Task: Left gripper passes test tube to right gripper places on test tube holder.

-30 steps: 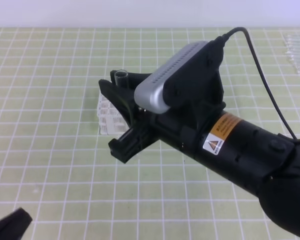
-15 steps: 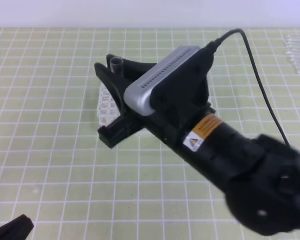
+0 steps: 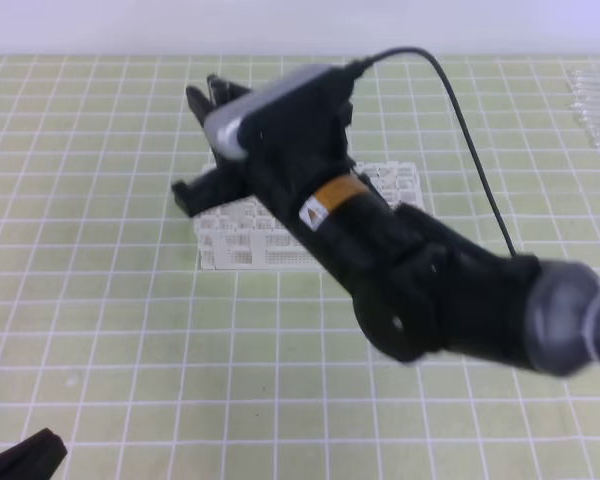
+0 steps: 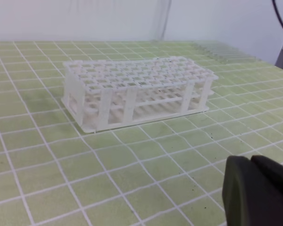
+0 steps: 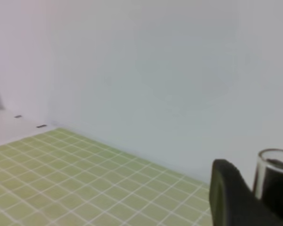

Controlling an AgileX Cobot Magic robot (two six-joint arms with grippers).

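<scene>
Right hand (image 5: pixel 254 197) part-closed round test tube (image 5: pixel 275 181) (left hand (image 4: pixel 254 188) shut).

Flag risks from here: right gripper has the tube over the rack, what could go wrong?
1. The right gripper holds the test tube near its open end, so it may tilt and catch the lattice of the test tube holder instead of entering a hole.
2. The arm hides much of the holder in the high view, and the right wrist view faces the wall, so alignment is hard to check.
3. The light holder could shift if bumped.

White plastic test tube holder (image 4: pixel 132 87); seemingly glass test tube (image 5: pixel 273 181).
</scene>
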